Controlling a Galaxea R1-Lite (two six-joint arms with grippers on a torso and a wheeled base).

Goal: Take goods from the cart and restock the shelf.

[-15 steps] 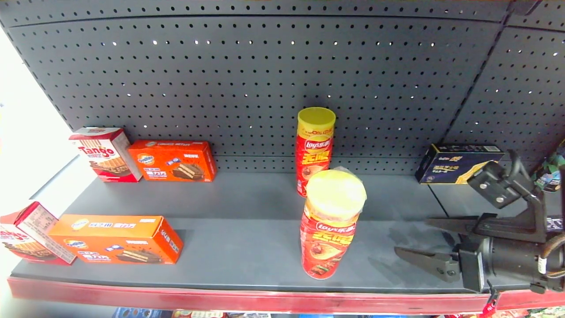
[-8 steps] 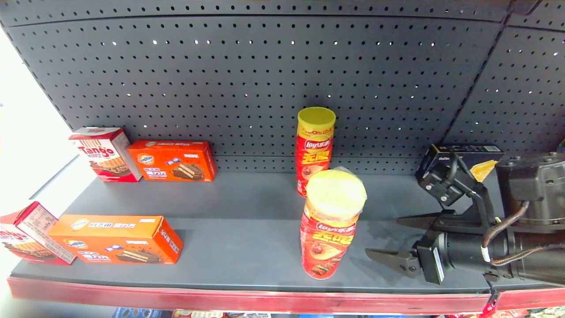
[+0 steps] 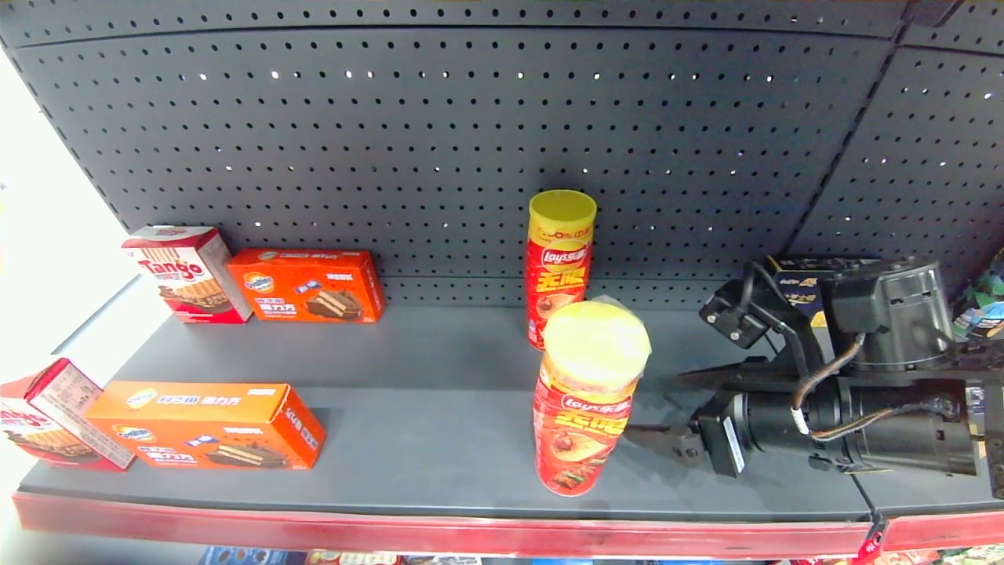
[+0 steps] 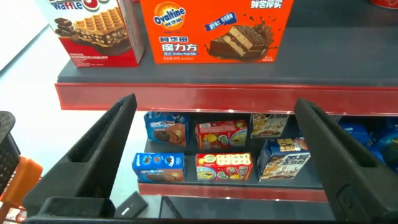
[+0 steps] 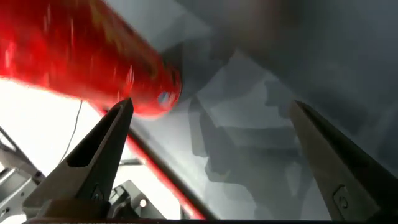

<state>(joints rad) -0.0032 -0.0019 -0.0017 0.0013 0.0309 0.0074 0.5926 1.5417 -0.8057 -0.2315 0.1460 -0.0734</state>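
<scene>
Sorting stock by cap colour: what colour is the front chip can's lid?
Yellow lid on the red front chip can, best seen in the head view.

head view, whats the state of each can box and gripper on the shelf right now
front chip can: upright, lid on, not gripped
back chip can: upright, lid on, near the back panel
front orange box: closed, near the shelf front edge
back orange box: closed, near the back panel
right gripper: open, beside the front chip can
left gripper: open, empty

Right tool (image 3: 654,404) nearer front can (image 3: 584,408).
</scene>
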